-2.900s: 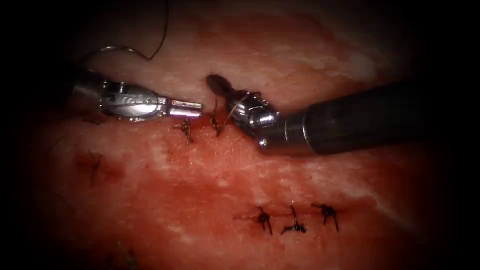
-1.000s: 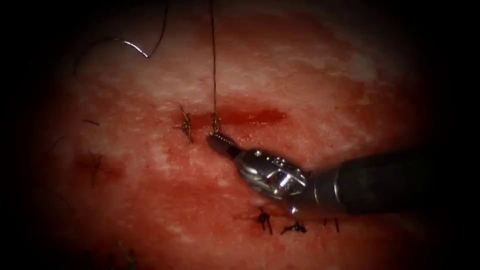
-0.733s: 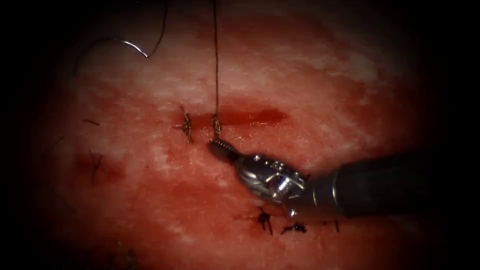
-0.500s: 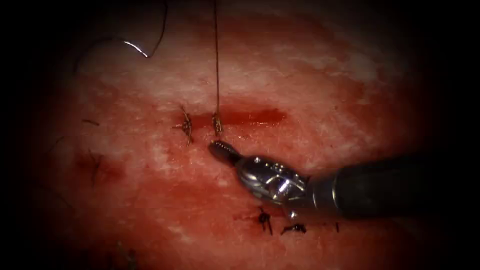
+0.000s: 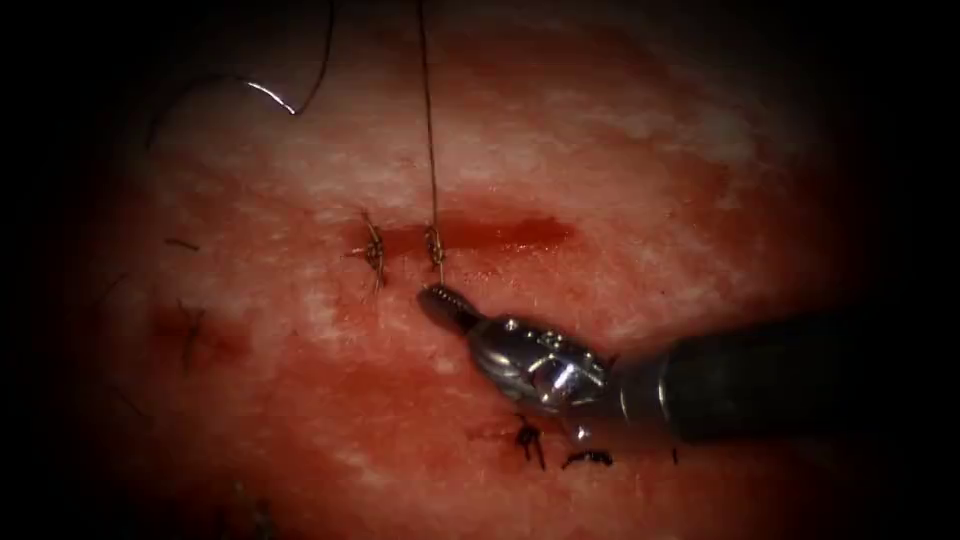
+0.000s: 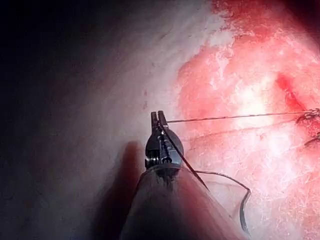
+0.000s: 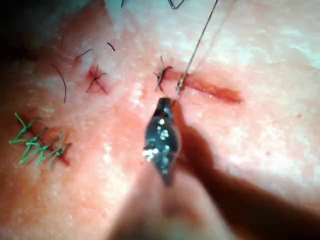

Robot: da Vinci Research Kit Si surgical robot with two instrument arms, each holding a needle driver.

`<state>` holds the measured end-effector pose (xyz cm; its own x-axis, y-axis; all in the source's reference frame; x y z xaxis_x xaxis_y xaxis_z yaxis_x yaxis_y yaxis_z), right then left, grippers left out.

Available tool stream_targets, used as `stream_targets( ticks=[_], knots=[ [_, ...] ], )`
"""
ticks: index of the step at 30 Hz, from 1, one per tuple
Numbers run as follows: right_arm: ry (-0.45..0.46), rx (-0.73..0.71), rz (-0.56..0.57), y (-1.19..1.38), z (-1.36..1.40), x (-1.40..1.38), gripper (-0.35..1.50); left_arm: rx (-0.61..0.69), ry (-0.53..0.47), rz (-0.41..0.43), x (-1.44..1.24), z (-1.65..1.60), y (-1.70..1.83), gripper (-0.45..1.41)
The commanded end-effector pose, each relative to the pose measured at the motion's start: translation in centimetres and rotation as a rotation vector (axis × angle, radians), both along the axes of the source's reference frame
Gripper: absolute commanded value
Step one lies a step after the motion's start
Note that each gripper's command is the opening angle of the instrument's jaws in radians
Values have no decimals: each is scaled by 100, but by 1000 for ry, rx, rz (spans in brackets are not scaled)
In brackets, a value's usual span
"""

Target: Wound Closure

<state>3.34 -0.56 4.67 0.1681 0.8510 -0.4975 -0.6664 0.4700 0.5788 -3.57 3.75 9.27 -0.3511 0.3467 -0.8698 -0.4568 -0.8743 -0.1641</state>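
My left tool (image 6: 159, 120) pinches taut thread (image 5: 430, 130); my right tool (image 5: 436, 297), pressed together on the short end near the knot (image 5: 435, 245). Needle (image 5: 272, 96) lies free, far left. Overpulling risks tearing tissue (image 5: 700, 200).

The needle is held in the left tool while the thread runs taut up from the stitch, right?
Not quite. The left tool holds the thread, as the left wrist view shows. The needle lies free on the tissue, left of the cut.
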Motion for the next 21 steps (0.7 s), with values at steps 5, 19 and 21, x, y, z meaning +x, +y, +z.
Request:
stream_targets(
  ticks=[5,19,21],
  knots=[
    [3,2,-8,-17,2,6,-35,0,0,1,-1,5,-3,-45],
    [69,-163,-45,7,-14,9,105,45,-58,44,-6,-34,-25,-45],
    [107,-169,-68,15,-21,5,126,69,-85,44,-11,-64,-34,-45]
  ],
)
